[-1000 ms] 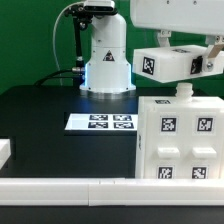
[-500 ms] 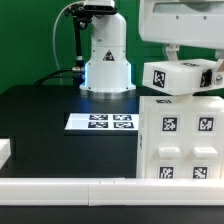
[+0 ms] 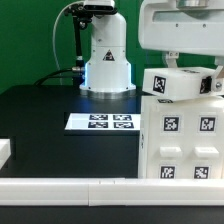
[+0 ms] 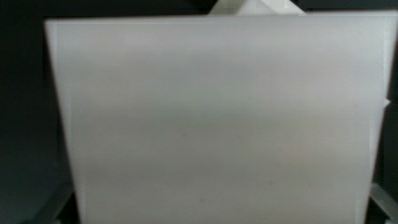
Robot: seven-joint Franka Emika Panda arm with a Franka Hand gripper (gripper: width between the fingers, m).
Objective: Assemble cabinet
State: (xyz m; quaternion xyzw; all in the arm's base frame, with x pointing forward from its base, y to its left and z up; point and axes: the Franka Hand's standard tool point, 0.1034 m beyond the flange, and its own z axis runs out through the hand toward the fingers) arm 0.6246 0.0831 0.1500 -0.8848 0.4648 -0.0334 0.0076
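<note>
Front rail: one long white ledge [image 3: 70, 186] is seen along the nearest table edge, probably put there as a stop for parts to be squared against.

Cabinet: one big white box [image 3: 180, 140] is stood upright just behind that rail, at the exterior view's right. Four tags can be counted on its facing side, two up top and two lower down.

Carried piece: one smaller white tagged block [image 3: 180, 82] is held level right at the cabinet's top, so it looks like it's being lined up as a top panel. Contact can't really be confirmed.

Gripper: the gripper [image 3: 185, 72] is kept spread fairly wide around that block, pinching it by its sides. The wrist view is pretty much filled by one plain white face [image 4: 214, 120].

Marker board: one flat tagged sheet [image 3: 102, 122] is left lying mid-table, well apart from the cabinet.

Robot base: one white pedestal [image 3: 105, 60] is seen farthest back.
</note>
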